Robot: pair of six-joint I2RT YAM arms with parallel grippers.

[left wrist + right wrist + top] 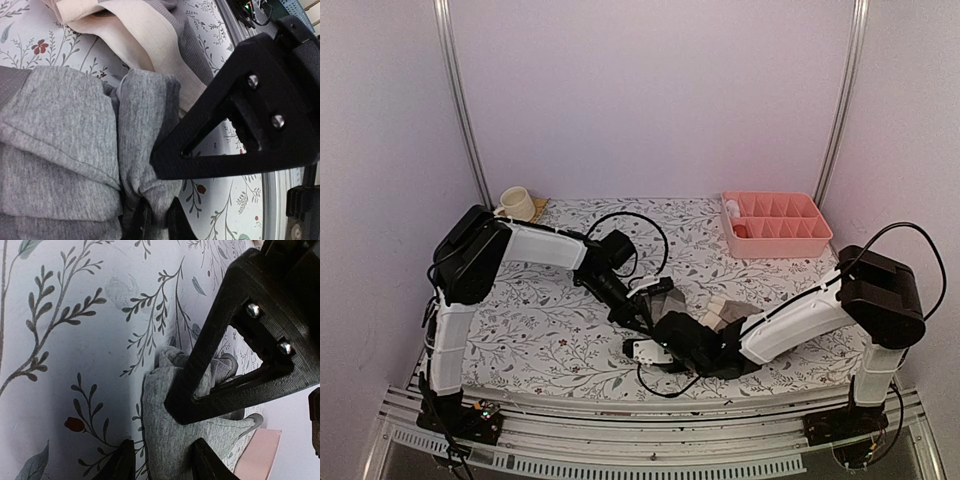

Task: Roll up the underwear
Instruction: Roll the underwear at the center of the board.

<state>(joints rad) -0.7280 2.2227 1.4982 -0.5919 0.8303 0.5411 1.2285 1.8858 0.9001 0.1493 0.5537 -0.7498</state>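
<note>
Leftward, the left end effector point(156, 220) is pinched tight on a fold of the grey underwear point(65, 130), with the taupe underwear point(145, 35) just beyond on the table point(30, 55). The right end effector point(162, 460) straddles seemingly the same grey garment, fingers apart.

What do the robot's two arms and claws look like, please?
Both the left arm and right arm have white link shells and black joint housings, with trailing black cables. The claw fingers are black open triangular frames with two silver screws.

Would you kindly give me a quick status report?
Left hand shut on grey cloth brief. Right hand open, astride it. Cream-waistband taupe brief lies alongside.
</note>
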